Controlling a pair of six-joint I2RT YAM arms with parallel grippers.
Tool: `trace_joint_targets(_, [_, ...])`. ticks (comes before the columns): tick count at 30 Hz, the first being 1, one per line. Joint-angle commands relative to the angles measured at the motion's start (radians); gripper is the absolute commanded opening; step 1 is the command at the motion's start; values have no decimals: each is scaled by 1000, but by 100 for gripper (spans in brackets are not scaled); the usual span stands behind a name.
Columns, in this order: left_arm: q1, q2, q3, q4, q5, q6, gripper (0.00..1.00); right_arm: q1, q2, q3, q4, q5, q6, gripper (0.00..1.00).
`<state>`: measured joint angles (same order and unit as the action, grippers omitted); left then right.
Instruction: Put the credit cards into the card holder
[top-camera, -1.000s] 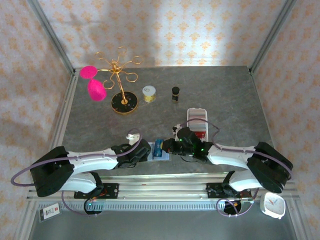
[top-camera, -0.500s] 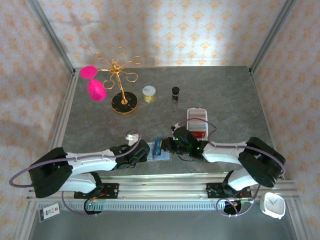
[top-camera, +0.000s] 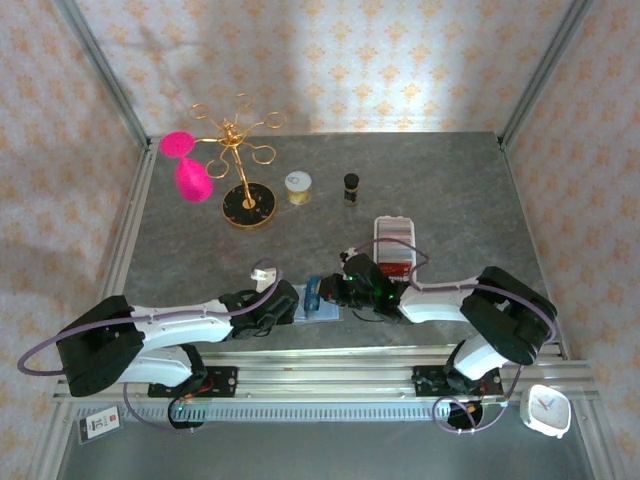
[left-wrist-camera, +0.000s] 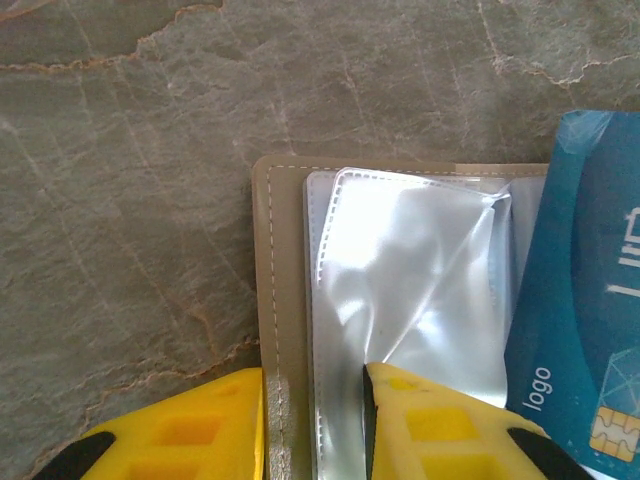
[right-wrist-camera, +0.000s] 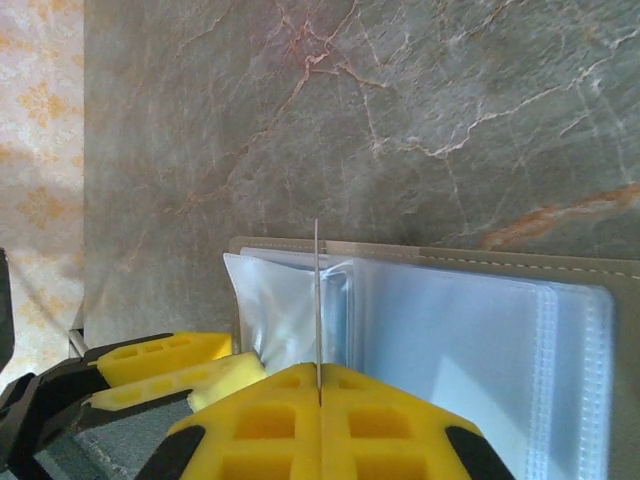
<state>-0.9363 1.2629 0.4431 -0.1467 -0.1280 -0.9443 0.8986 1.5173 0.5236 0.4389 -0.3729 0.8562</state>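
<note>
The card holder (left-wrist-camera: 277, 300) lies open near the table's front edge, grey-green cover down and clear sleeves (left-wrist-camera: 420, 260) up. My left gripper (left-wrist-camera: 313, 420) is shut on its left edge, pinching the cover and a sleeve, which creases at the fingertip. My right gripper (right-wrist-camera: 319, 385) is shut on a blue credit card (left-wrist-camera: 580, 300). In the right wrist view the credit card (right-wrist-camera: 317, 290) stands edge-on over the sleeves (right-wrist-camera: 450, 350). From above, the left gripper (top-camera: 293, 303) and right gripper (top-camera: 327, 292) meet over the card holder (top-camera: 322, 313).
A white tray (top-camera: 393, 232) with a red item stands just behind the right gripper. Further back are a gold jewellery stand (top-camera: 247, 205) with pink pieces, a small yellow can (top-camera: 298, 186) and a dark bottle (top-camera: 351, 186). A white clock (top-camera: 545, 411) sits off the table, front right.
The right arm's elbow has swung in towards the left and its gripper has edged left with the card. The left arm has stayed still.
</note>
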Motion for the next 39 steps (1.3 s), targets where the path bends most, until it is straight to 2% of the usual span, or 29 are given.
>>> trace_joint_targets(1, [-10, -8, -27, -17, 18, -2, 28, 9, 6, -13, 24, -31, 21, 0])
trace_joint_targets(11, [-10, -11, -30, -15, 23, -5, 28, 9, -67, -53, 23, 35, 44, 0])
trace_joint_targets(29, [-10, -22, -38, -14, 22, -10, 28, 37, 34, -41, 86, -32, 70, 0])
trace_joint_targets(39, [-10, -21, -47, 0, 18, -38, 35, 42, 50, -51, 51, -32, 70, 0])
